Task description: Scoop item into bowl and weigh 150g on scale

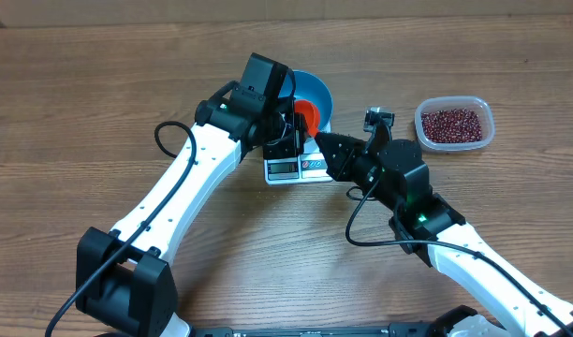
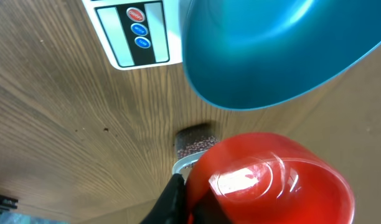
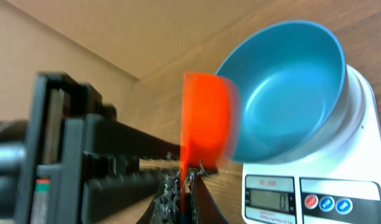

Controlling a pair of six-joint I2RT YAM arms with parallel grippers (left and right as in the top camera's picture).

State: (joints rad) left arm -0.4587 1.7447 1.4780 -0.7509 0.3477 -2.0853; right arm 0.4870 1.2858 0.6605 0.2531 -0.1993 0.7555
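The blue bowl [image 1: 316,92] stands on the white scale [image 1: 286,169]. An orange-red scoop [image 1: 308,114] is held over the bowl's near side, upright on its side. My left gripper [image 1: 291,131] is shut on the scoop; in the left wrist view one black finger [image 2: 172,199] lies against the red cup [image 2: 271,180] and the other is hidden. My right gripper [image 3: 189,193] is shut on the scoop's thin handle just below the cup [image 3: 206,118]. The bowl [image 3: 290,87] looks empty. The item, small red-brown beans [image 1: 452,123], lies in a clear tub at the right.
The clear tub [image 1: 488,117] stands right of the scale, apart from both arms. The scale's display [image 3: 268,199] and round buttons [image 2: 136,31] face the near edge. Both arms crowd the space around the bowl. Bare wooden tabletop [image 1: 80,94] stretches to the left.
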